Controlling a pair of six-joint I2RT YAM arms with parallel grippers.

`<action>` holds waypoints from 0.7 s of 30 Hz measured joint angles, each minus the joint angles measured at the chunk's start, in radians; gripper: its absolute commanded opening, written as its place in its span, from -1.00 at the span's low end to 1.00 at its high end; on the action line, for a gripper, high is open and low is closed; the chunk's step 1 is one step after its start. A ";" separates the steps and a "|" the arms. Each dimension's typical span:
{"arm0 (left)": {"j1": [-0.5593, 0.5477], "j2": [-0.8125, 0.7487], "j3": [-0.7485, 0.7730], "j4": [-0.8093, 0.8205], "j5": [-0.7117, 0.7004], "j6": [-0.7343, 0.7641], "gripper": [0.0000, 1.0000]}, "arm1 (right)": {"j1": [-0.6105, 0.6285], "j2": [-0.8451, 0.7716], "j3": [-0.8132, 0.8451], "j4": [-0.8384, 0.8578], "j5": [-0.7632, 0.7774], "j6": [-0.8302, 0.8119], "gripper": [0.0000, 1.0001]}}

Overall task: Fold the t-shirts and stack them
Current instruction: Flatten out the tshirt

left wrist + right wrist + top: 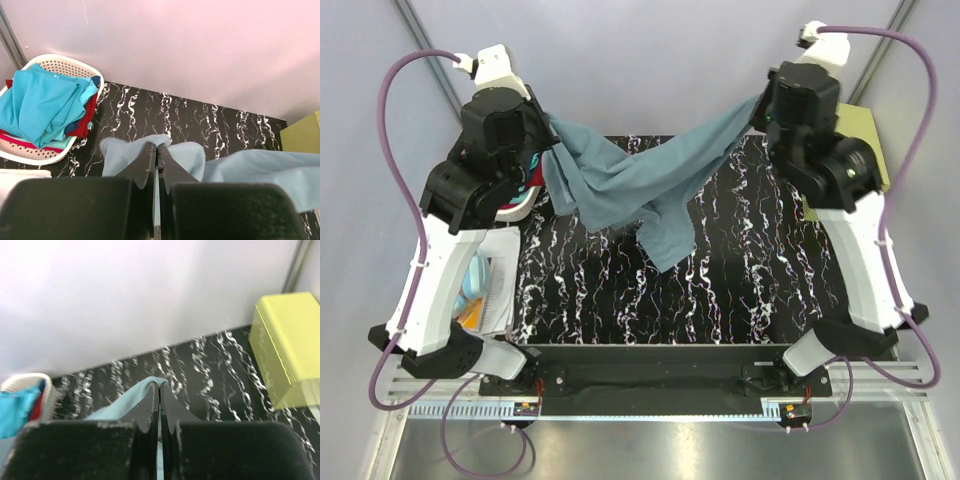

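Black marbled tabletop [750,280] lies under us, with a pale, bare wall behind it. We start at the grippers. Our left gripper [158,146] has its jaws pressed together on 1 edge of the grey-blue t-shirt [630,185]. Our right gripper [160,384] is pinched the same way on the opposite edge. Between the 2 grips the shirt hangs in the air as a slack band, sagging in the middle. A bunched fold trails down toward the centre of the table, and we cannot tell whether it touches the surface.

We judge this to be the spreading step for the first of 3 shirts. It is lifted at 2 points and not yet flat, nothing is folded, and no stack is begun. The next move calls for drawing the grippers apart to take out the sag. Then the cloth has to be lowered flat onto the bare middle of the table. The twisted hanging part may need shaking loose first, or it could land as a crease.

Outward to our left, the white laundry basket [60,61] sits by the table's far left corner. It holds the turquoise t-shirt [42,102] heaped over the red t-shirt [86,117]. At the right edge stands a yellow box [285,340], well apart from the cloth.
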 measured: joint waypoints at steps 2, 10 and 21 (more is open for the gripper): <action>0.000 -0.013 -0.001 0.000 0.007 0.000 -1.00 | 0.008 -0.055 -0.019 0.032 -0.011 -0.015 -1.00; -0.045 -0.051 0.025 -0.018 0.018 0.005 -1.00 | 0.075 -0.206 -0.028 0.181 -0.010 -0.104 -1.00; -0.140 -0.113 0.005 -0.015 -0.017 0.022 -0.99 | 0.109 -0.226 -0.077 0.240 0.027 -0.182 -1.00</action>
